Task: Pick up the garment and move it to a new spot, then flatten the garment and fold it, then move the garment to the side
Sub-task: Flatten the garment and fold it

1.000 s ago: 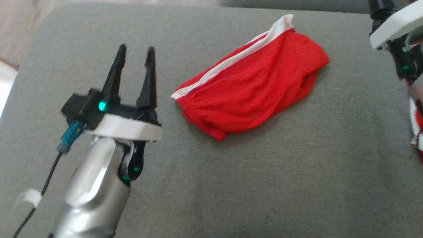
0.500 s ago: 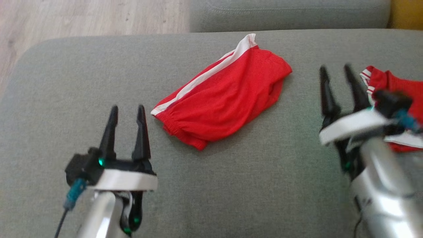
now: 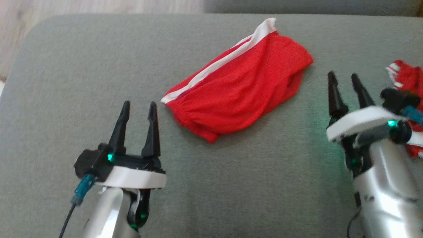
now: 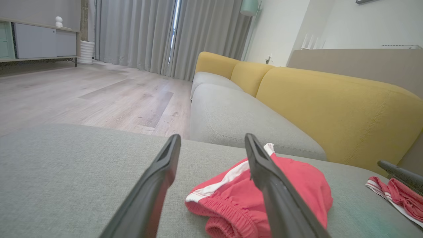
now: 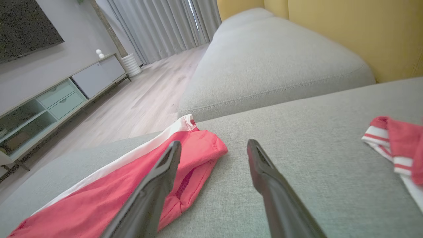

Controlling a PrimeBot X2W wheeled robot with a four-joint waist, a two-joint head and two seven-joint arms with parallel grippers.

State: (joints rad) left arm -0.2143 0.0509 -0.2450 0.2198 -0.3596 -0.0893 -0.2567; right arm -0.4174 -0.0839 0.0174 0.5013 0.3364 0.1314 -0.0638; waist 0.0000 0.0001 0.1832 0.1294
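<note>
Grey upholstery point(image 3: 66, 66) spreads across the whole work area, a wide seat cushion with pale wood floor point(image 3: 13, 26) beyond its far left corner. Toward the left, the left gripper point(image 3: 139, 103) hangs just above the fabric. Its two dark fingers are spread apart with nothing between them, pointing away from the robot. Just to its right lies the garment point(image 3: 241, 89), a pair of red shorts with a white side stripe point(image 3: 228, 62). It sits in a compact slanting bundle near the middle of the cushion. The elastic waistband end is nearest the left gripper, and the bundle touches neither gripper. Further right, the right gripper point(image 3: 343, 74) is likewise spread wide and empty, near the shorts' far end but apart from it. Beyond it, at the right edge, a second piece of red cloth point(image 3: 401, 74) with white stripes lies crumpled on the cushion. Behind everything runs a yellow sofa back point(image 4: 330, 105), with grey curtains point(image 4: 138, 33) at the far wall.
</note>
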